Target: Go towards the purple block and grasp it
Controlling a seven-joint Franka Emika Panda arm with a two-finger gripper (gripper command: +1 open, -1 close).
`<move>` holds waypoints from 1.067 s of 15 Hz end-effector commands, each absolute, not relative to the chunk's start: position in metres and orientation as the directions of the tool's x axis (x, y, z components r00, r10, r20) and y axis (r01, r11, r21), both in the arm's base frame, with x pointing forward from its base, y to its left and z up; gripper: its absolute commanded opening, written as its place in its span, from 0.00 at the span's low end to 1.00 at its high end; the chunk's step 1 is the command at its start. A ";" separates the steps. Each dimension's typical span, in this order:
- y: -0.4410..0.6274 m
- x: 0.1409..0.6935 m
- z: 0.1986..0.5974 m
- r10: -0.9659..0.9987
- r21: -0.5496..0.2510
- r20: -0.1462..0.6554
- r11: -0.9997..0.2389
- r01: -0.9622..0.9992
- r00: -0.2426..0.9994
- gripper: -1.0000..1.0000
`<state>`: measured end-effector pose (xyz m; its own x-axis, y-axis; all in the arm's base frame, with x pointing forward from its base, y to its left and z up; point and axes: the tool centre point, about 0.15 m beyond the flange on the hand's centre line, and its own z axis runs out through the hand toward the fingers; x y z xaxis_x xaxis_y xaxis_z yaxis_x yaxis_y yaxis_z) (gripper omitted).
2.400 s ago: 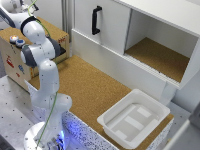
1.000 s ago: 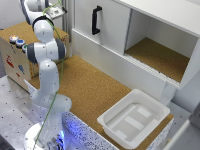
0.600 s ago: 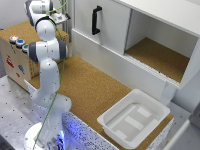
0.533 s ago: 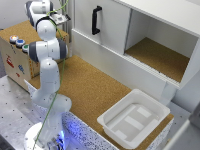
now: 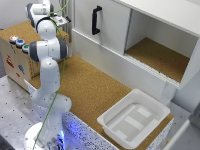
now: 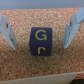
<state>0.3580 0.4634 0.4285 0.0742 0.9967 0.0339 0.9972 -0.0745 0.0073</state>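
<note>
The white robot arm (image 5: 47, 70) rises at the exterior view's left over the cork-topped table (image 5: 95, 92). Its gripper (image 6: 41, 31) is spread wide, empty, either side of the purple cube-shaped block (image 6: 42, 41), whose yellow lettering reads upright.

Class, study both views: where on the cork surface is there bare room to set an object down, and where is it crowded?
Bare cork lies between the arm's base, the cabinet front and the white tray. The open cabinet compartment shows a bare floor. Crowded: the wrist view shows the purple block sitting between the open gripper fingers, wide gaps either side.
</note>
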 end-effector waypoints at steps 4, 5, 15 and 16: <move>0.455 0.356 0.425 0.998 0.080 0.008 -0.056 0.995 0.056 0.00; 0.455 0.357 0.425 0.998 0.085 0.005 -0.066 0.994 0.065 0.00; 0.463 0.344 0.479 0.979 0.088 0.036 -0.204 0.975 0.202 0.00; 0.462 0.340 0.480 0.969 0.088 0.019 -0.248 0.965 0.247 0.00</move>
